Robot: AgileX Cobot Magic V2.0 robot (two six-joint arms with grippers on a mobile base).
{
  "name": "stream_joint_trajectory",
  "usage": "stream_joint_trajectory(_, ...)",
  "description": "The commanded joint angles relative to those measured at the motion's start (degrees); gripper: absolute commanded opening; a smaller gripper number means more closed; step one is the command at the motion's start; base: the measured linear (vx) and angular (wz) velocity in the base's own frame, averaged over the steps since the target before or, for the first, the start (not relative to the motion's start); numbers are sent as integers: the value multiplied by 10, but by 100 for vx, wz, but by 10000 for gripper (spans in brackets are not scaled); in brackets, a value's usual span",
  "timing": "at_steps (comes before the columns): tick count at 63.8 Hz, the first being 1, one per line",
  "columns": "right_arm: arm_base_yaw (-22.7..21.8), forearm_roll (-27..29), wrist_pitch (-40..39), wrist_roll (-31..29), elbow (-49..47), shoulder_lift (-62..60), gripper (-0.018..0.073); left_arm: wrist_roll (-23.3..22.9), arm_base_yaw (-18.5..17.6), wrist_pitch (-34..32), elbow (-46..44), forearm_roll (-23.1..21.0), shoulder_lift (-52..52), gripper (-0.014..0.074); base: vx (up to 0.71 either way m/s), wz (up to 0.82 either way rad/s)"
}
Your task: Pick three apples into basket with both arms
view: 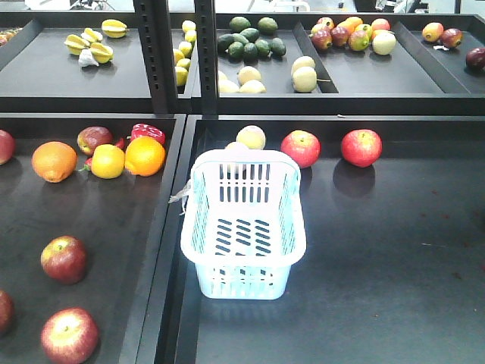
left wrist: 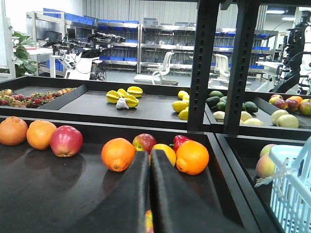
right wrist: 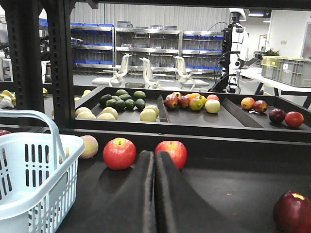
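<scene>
Basket [view: 242,282] stands empty mid-bench [view: 394,250], probably so either arm can reach it; apples [view: 301,148] lie just beyond; left pincer [left wrist: 149,160] and right pincer [right wrist: 155,158] both pressed together.

The basket [view: 244,282] sits in the right tray [view: 394,250]. Two apples [view: 301,148] lie behind it, rightward; oranges [view: 145,155] occupy the left tray [view: 114,243].

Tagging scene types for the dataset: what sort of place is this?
Probably a robotics lab or warehouse hall staged as a grocery produce section: tiered black trays of loose fruit with a shopping basket, and behind them metal shelving with blue bins and office chairs.
</scene>
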Motion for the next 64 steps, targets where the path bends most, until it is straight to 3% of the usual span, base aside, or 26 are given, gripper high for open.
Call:
stream_joint_trajectory(1,-3,-3,-44,-3,8,-6,-4,-1,0,-44,14,-4,-8,-6,0,0)
stream_joint_trajectory(33,-3,-3,-44,-3,8,-6,-4,-11,0,-45,14,-4,-8,-6,0,0)
stream_joint_trajectory(40,-3,-3,-44,-3,8,-6,-4,-80,0,-45,14,-8,-8,-6,0,0)
stream_joint_trajectory(52,-3,-3,-44,-3,8,-6,-4,-294,0,-45,14,-95,-8,-6,0,0)
stream_joint_trajectory(64,-3,-3,-44,-3,8,-6,-4,-359,0,-56,8,-143,-8,-6,0,0)
